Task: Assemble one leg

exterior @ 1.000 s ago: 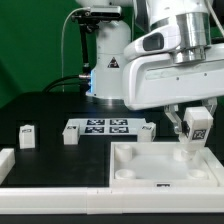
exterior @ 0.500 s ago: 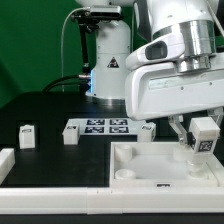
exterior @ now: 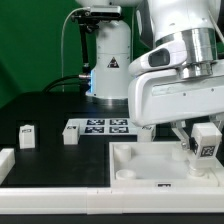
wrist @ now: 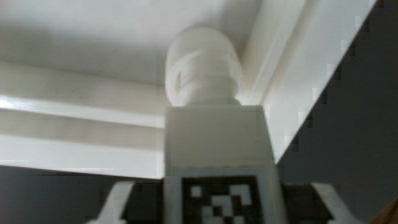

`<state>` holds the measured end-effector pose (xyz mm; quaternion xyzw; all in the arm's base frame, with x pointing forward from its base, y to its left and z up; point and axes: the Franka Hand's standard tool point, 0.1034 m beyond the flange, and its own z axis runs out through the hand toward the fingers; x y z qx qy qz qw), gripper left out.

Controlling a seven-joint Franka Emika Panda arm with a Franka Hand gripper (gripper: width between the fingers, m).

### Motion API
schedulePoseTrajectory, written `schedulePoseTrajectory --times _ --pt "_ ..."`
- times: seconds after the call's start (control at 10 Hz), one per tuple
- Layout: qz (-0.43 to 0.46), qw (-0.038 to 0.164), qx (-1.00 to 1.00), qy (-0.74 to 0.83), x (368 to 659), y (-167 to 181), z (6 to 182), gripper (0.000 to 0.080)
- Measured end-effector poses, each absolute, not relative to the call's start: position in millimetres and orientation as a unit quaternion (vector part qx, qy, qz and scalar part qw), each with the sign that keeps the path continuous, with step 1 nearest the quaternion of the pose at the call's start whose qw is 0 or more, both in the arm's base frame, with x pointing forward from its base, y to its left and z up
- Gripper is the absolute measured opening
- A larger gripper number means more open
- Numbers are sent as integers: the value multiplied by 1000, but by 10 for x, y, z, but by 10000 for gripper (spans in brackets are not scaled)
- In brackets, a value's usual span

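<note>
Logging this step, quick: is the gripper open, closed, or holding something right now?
Gripper: closed, holding the leg.

A green backdrop (exterior: 25, 40) fills the rear on the exterior view's left; the table (exterior: 45, 110) is matte black.

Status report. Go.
End effector shut on leg. Leg tip at white tray part corner, exterior view's right; seating unconfirmed. No obstruction seen.
</note>
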<state>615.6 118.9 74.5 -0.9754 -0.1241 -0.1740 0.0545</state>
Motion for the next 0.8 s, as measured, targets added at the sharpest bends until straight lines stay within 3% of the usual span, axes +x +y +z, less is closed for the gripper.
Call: schedulePoseTrajectory --times 0.8 --pt "-283 36 -952 -112 6112 1129 671 287"
